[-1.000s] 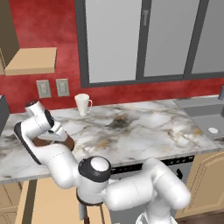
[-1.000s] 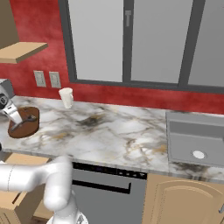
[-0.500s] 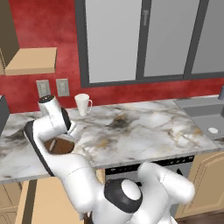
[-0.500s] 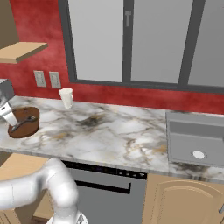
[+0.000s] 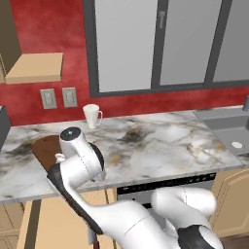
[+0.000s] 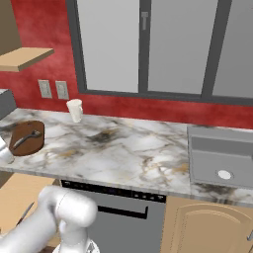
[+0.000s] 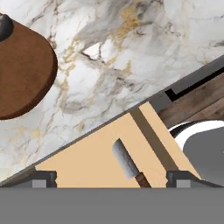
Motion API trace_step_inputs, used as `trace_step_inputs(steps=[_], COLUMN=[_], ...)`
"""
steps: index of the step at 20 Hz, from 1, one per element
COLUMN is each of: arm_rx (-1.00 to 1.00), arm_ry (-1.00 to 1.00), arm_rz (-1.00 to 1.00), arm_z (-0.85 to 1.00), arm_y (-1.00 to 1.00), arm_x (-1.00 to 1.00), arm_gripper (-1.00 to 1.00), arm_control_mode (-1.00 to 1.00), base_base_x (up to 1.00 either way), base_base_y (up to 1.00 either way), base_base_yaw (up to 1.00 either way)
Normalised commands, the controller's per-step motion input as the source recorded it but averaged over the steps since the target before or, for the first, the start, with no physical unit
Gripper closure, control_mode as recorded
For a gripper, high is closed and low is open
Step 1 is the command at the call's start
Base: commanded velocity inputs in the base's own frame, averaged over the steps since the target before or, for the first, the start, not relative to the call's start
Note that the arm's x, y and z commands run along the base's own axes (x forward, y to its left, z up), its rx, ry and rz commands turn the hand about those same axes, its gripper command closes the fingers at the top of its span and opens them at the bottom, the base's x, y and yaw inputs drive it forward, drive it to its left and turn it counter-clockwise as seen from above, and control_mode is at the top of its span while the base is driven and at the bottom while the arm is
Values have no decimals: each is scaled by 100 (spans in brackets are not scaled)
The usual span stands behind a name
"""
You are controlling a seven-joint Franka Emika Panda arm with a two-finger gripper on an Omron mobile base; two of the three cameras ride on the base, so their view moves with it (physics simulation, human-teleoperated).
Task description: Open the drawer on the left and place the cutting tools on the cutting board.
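I see the drawer (image 7: pixel 94 159) pulled open beneath the front edge of the marble tabletop (image 7: pixel 144 52), its plain tan floor exposed in the hand view. The knife (image 7: pixel 127 162) lies flat on that floor, silver blade toward the tabletop edge and reddish-brown handle toward the bottom of the view. The end effector (image 7: pixel 112 178) sits above the open drawer with its two dark fingertips (image 7: pixel 43 178) set far apart at the lower corners of the hand view; the jaws stand fully spread and carry nothing. In the right base view I see the cutting board (image 6: pixel 27 137) resting on the left end of the tabletop, with the peeler (image 6: pixel 27 138) lying across its top surface. The same view shows the knife as a thin slanted shape in the drawer below the tabletop edge. In the left base view the arm's white links cover most of the cutting board, leaving its left part visible. A white mug (image 5: pixel 92 115) stands upright near the red back wall, apart from the board. A grey sink (image 6: pixel 221 157) occupies the right end of the tabletop.
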Motion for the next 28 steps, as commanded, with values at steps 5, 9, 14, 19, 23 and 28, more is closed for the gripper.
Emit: trace_step_inputs(steps=[5,9,14,19,23,28], arm_rx=[0,-2,-12,-17,-10,-1], arm_ry=[0,1,15,35,39,7], arm_rz=[18,0,1,1,8,2], arm_z=[-14,-10,-47,-40,-39,-35], arm_y=[1,2,16,32,24,1], arm_x=[-55,0,-1,0,0,-16], arm_gripper=[-100,-100,-100,-100,-100,-100], arm_control_mode=[-100,-100,-100,-100,-100,-100], base_base_x=[0,0,0,0,0,0], base_base_y=[0,0,0,0,0,0], base_base_yaw=[0,0,0,0,0,0])
